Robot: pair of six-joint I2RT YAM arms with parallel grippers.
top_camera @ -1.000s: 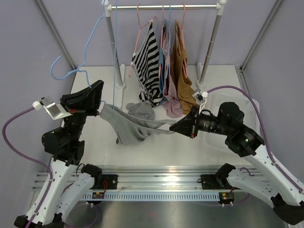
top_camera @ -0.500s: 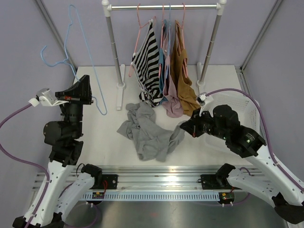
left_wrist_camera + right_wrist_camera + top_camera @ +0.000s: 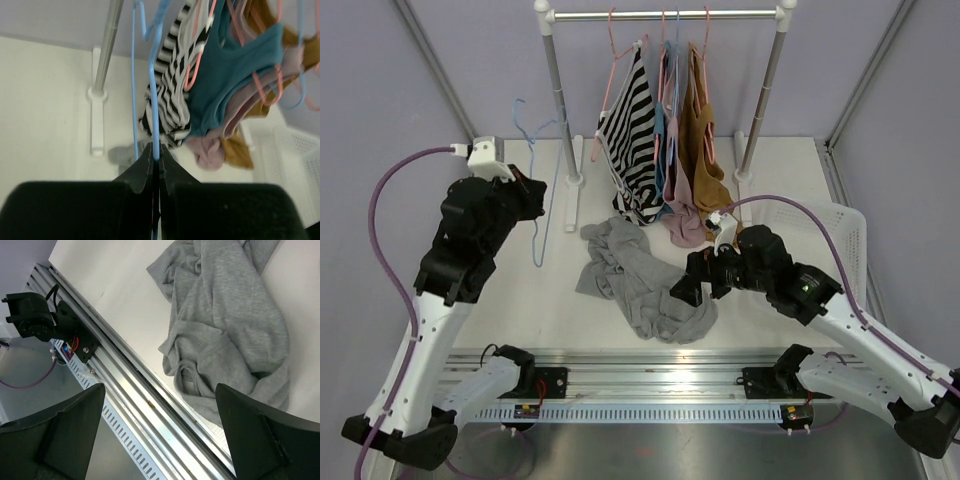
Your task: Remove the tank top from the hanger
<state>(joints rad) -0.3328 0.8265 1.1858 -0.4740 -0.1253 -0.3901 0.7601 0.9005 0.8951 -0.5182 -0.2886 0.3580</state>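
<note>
The grey tank top (image 3: 638,282) lies crumpled on the white table, off the hanger; the right wrist view shows it as a heap (image 3: 225,330) by the table's front edge. My left gripper (image 3: 528,196) is shut on the wire of the bare blue hanger (image 3: 536,222), which hangs upright left of the rack post. In the left wrist view the jaws (image 3: 156,150) pinch the blue hanger (image 3: 154,75). My right gripper (image 3: 688,288) hovers open well above the tank top's right edge, with nothing between its fingers (image 3: 65,425).
A clothes rack (image 3: 665,15) at the back carries several garments on hangers, the striped one (image 3: 632,140) nearest the blue hanger. A white basket (image 3: 825,235) sits at the right. The metal rail (image 3: 670,372) runs along the front edge.
The tank top, stretched between both grippers a second ago, dropped onto the table. My right gripper opened and let it go. The left arm swung the bare hanger right, toward the rack.
</note>
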